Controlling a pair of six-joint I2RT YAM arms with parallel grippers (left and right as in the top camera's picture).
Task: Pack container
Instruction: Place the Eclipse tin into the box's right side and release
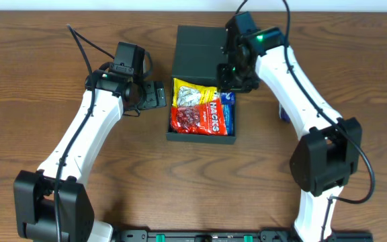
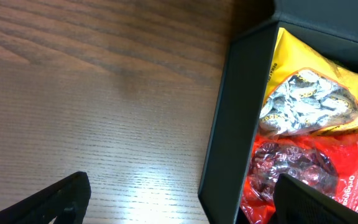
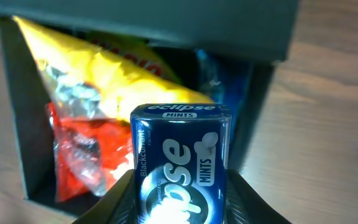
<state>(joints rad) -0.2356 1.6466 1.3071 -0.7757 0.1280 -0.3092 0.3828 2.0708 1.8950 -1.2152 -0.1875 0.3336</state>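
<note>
Over container [image 1: 197, 50], right gripper [image 3: 182, 198] clamps mints tin [image 3: 180, 155], partly seen overhead; left gripper [image 1: 158, 95] wide, empty.

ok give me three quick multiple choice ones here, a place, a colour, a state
1. Where is the mints tin? A) in the right gripper B) flat on the table C) on the floor
2. Colour of the packet nearest the lid of the container? A) red B) yellow C) white
3. The left gripper is A) shut on the lid B) shut on a packet C) open, holding nothing
Answers: 1 A, the tin sits clamped there. 2 B, the yellow packet lies by the lid. 3 C, its jaws stand wide apart.
</note>
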